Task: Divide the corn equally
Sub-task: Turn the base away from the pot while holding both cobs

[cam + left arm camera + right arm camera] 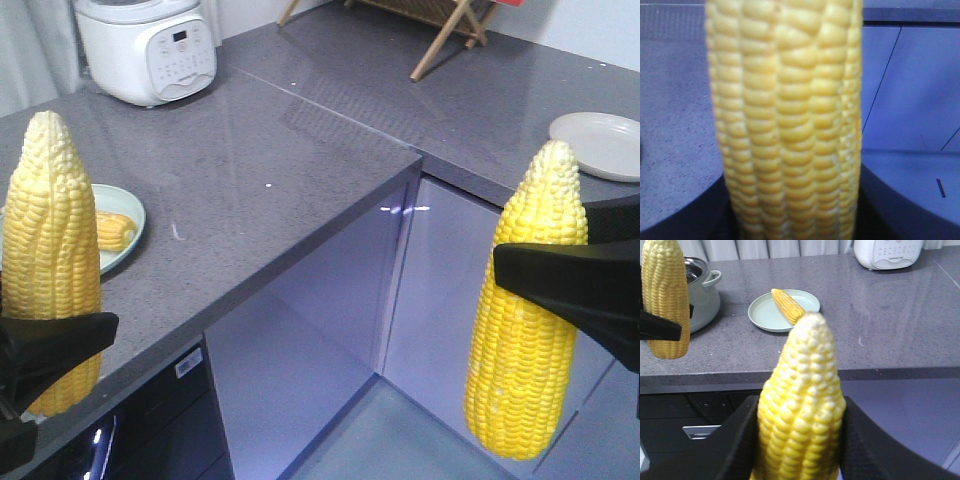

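Nearest, on the left, the left tool (62, 372) is clamped across the lower part of a yellow, tapered cob of corn (48, 250), which stands upright with its pale tip up, over the near edge of the grey speckled stone surface (260, 150). On the right, the right tool (801, 450) is closed on a 2nd upright yellow cob (525, 330), gripped about midway and hanging off the surface in front of the glossy cabinet doors (440, 290). Both cobs show tight, bumpy kernel rows and a rounded body. Just beyond the left cob and to its right lies a round pale-green plate (128, 212) with a 3rd cob (112, 230) lying flat on it. Farther off, at the right, sits a round white plate (600, 145) with nothing showing on it. The right arm is the nearer one to that plate, so its cob likely goes up and away, and its vertical long axis must tip flat to lie down. Farthest left stands a white rice cooker (150, 45).
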### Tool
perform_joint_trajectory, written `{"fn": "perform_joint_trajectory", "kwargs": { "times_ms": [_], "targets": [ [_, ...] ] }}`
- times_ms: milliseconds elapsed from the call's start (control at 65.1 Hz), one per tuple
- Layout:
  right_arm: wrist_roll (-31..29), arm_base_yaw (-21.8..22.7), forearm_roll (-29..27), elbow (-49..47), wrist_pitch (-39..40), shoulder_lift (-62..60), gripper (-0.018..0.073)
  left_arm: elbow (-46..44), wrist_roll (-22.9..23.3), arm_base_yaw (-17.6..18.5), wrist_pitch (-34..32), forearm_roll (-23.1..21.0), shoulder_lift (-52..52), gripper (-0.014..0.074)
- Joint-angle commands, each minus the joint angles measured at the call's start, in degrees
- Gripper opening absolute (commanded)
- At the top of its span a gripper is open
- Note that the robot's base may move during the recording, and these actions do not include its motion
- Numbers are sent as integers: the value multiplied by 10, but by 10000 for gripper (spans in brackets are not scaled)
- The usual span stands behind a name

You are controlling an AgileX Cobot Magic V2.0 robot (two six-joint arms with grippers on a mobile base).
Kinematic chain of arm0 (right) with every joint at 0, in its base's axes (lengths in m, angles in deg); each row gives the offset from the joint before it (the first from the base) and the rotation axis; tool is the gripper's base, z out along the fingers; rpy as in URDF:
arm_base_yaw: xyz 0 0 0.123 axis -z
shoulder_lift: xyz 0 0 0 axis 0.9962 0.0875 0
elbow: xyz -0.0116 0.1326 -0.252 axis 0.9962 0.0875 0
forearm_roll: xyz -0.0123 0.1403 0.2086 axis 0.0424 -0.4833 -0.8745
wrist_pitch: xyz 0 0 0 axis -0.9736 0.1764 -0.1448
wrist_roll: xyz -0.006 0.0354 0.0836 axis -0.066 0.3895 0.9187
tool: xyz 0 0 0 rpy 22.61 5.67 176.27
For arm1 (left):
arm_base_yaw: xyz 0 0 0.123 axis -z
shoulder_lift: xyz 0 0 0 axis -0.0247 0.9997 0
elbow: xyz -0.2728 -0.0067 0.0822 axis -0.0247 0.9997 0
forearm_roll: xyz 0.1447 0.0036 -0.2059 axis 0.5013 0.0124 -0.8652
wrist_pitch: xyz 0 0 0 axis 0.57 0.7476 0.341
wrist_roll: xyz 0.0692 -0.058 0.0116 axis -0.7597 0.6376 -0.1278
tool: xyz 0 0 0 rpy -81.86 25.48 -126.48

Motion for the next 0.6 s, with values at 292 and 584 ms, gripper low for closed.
{"fn": "perform_joint_trajectory", "kwargs": {
  "times_ms": [292, 584],
  "targets": [
    [-5, 4, -19, -13, 30, -2, 225, -13, -1, 2, -36, -16, -2, 278],
    [-5, 4, -19, -13, 30, -2, 225, -13, -1, 2, -36, -16, -2, 278]
  ]
}}
